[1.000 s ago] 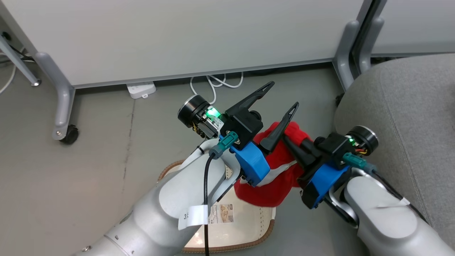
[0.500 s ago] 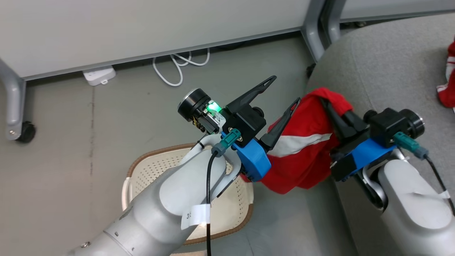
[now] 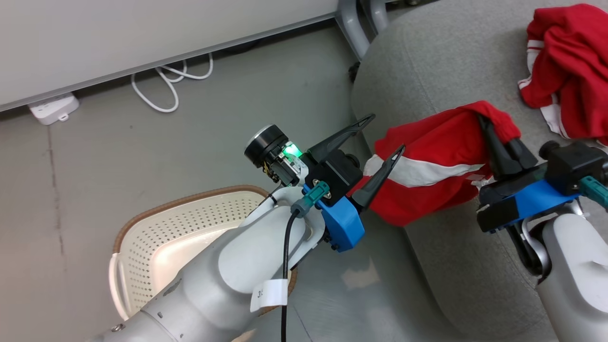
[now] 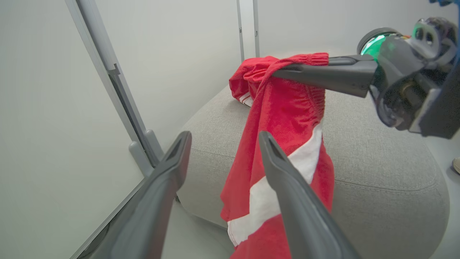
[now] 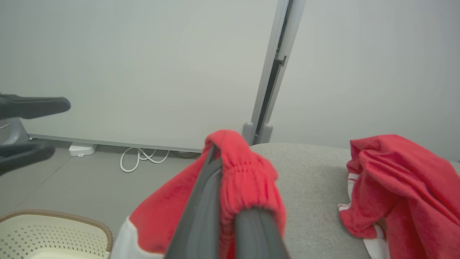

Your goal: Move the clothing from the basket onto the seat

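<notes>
Right claw (image 3: 483, 121) clamps a garment (image 3: 427, 156) over the seat (image 3: 427, 57) edge (my left claw (image 3: 387, 131) gapes alongside); second garment (image 3: 570, 61) lies beyond.

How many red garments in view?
2. One garment hangs from the right gripper at the seat's edge; the other garment lies on the seat. Left arm hides part of the basket.

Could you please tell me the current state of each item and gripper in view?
held garment: hanging from the right gripper, at the edge of the seat.
second garment: crumpled on the seat.
seat: bears the second garment.
basket: on the floor, visible part empty.
left gripper: open, holding nothing.
right gripper: shut on the held garment.
</notes>
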Motion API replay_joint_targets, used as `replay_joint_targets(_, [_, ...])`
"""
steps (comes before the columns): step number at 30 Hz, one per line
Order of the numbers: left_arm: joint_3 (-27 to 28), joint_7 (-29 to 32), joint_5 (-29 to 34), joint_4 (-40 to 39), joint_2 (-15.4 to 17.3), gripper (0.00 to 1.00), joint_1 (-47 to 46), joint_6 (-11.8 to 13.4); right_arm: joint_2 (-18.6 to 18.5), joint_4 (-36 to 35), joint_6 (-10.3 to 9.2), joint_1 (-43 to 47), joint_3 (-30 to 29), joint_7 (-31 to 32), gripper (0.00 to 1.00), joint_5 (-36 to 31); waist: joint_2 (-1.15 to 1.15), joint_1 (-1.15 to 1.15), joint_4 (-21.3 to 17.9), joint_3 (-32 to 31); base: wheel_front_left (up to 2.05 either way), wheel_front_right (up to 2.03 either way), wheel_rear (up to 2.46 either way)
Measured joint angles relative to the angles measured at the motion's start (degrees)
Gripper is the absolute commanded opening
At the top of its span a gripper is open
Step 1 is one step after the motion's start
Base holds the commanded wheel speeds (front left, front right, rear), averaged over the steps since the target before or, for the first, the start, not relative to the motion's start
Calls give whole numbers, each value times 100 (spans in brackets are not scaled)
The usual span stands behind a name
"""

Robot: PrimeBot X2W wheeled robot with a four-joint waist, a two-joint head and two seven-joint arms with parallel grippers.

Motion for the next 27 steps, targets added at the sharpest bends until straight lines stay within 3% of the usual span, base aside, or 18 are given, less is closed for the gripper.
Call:
replay_joint_targets(3, [-175, 0, 10, 60, -7, 100, 1, -53, 3, -125, 0, 160, -352, 0, 0, -40, 0, 0, -239, 118, 0, 0, 0])
replay_joint_targets(14, [-522, 10, -23, 157, -9, 100, 1, -103, 130, -276, 0, 456, -760, 0, 0, -98, 0, 0, -620, 393, 0, 0, 0])
replay_joint_targets(27, [-673, 9, -182, 160, -9, 100, -42, -26, 180, -310, 0, 459, -818, 0, 0, -208, 0, 0, -644, 429, 0, 0, 0])
